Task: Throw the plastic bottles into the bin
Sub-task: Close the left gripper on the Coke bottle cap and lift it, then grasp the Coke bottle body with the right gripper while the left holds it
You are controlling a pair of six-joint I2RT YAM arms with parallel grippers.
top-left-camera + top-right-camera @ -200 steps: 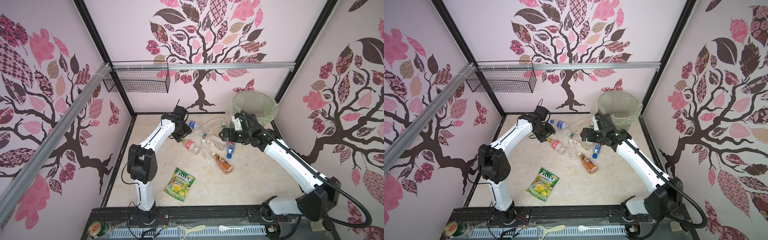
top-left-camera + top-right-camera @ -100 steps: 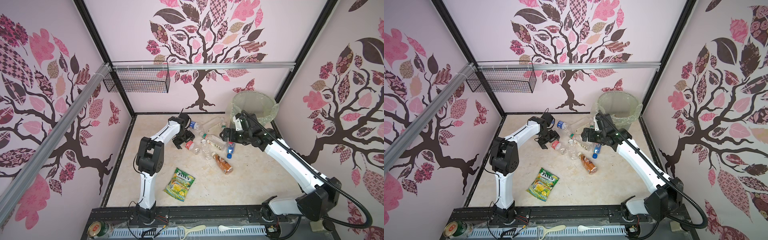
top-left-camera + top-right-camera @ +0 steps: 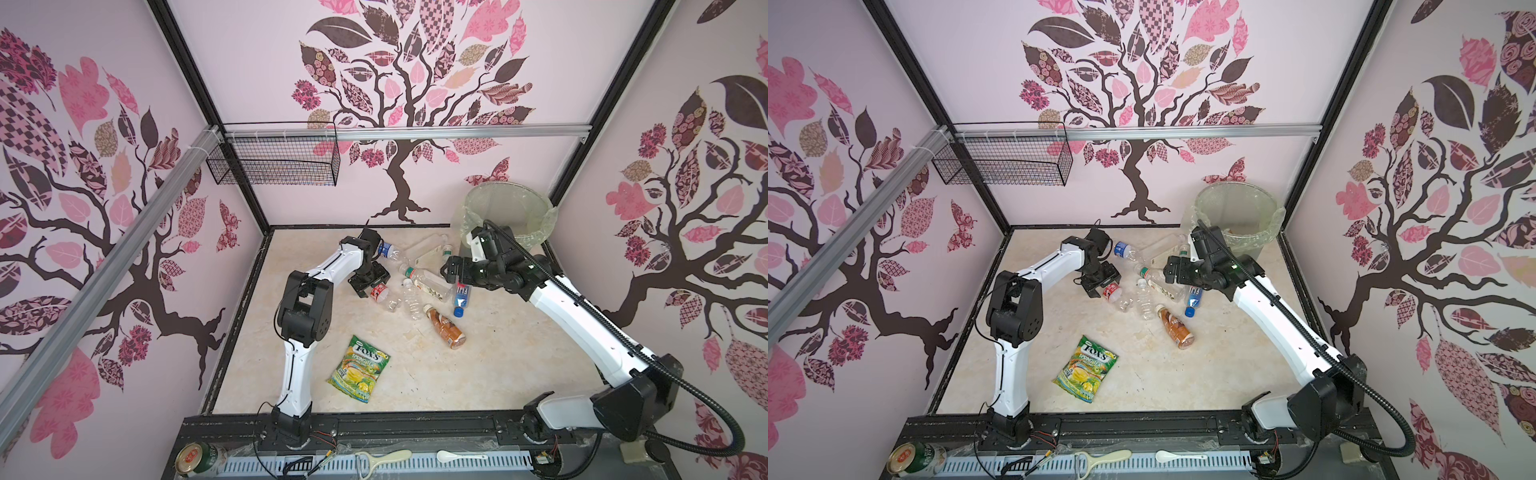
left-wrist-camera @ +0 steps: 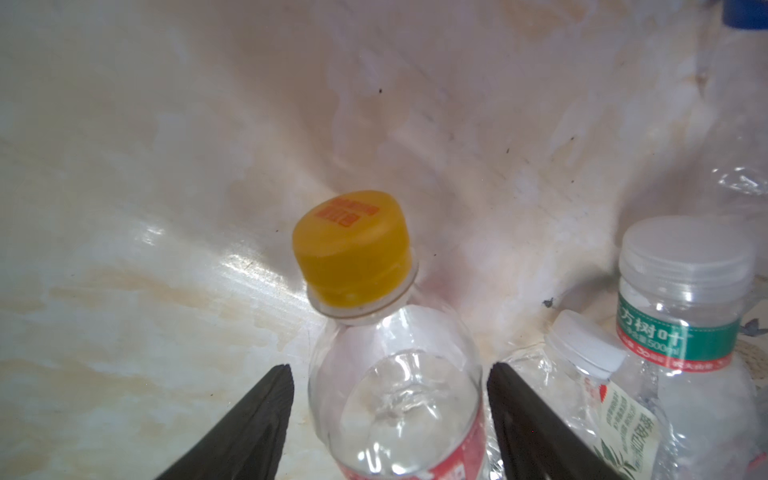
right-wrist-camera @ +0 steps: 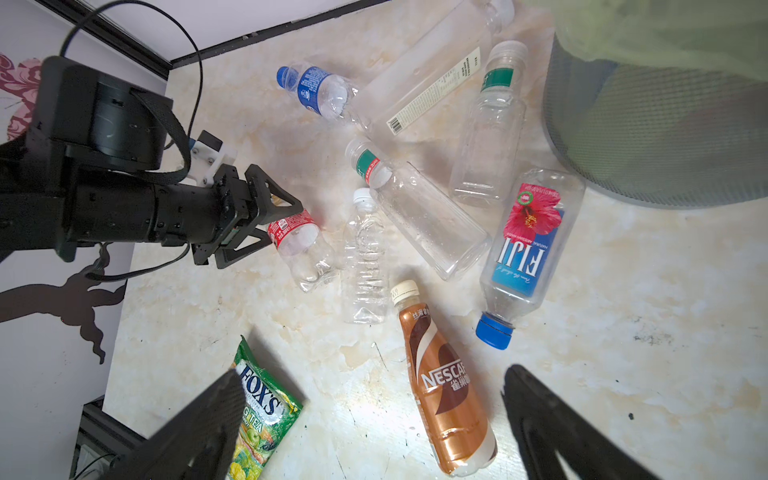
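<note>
Marble floor (image 3: 519,374): 8 bottles (image 5: 525,249), 1 bin (image 5: 665,137) | left claw (image 4: 390,368) parted astride red-labelled bottle (image 5: 303,245) | right claw (image 5: 374,372) wide, empty

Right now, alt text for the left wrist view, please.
A clear plastic bottle with a yellow cap and red label lies between the left arm's black fingers, which stand open with a gap on each side. Beside it on the beige marbled tabletop lie a crumpled clear bottle with a white cap and a clear bottle with a green label.
</note>
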